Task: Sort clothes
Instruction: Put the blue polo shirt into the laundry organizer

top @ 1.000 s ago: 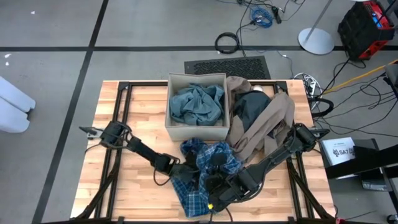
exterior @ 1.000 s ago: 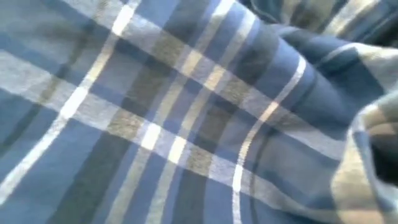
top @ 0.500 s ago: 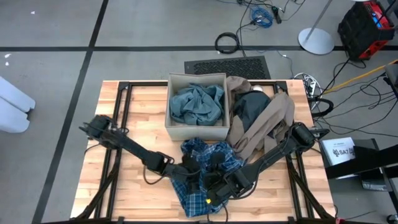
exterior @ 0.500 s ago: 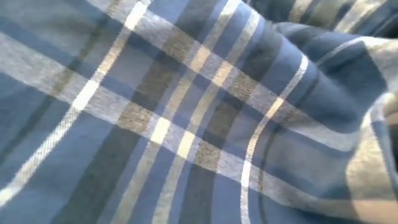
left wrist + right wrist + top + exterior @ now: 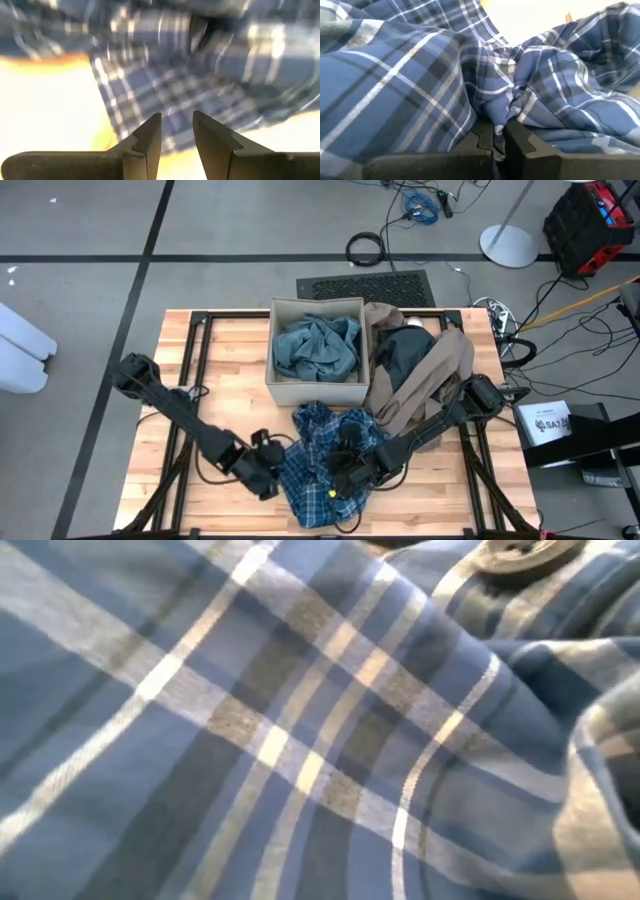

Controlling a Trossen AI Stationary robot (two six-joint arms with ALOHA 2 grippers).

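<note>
1. Toward the far middle of the table (image 5: pixel 215 340), a tan cardboard box (image 5: pixel 277 385) holds a crumpled teal-green piece (image 5: pixel 316 347).
2. Just right of the box, outside it, a taupe-brown piece (image 5: pixel 440 370) and a dark black-green piece (image 5: pixel 400 352) lie heaped.
3. Near the front edge the blue-white plaid shirt (image 5: pixel 318 465) lies bunched on the wood.
4. The right gripper (image 5: pixel 493 142) is clamped on a fold of that shirt.
5. The left gripper (image 5: pixel 177 132) sits at the shirt's left edge, fingers slightly apart, nothing between them.
</note>
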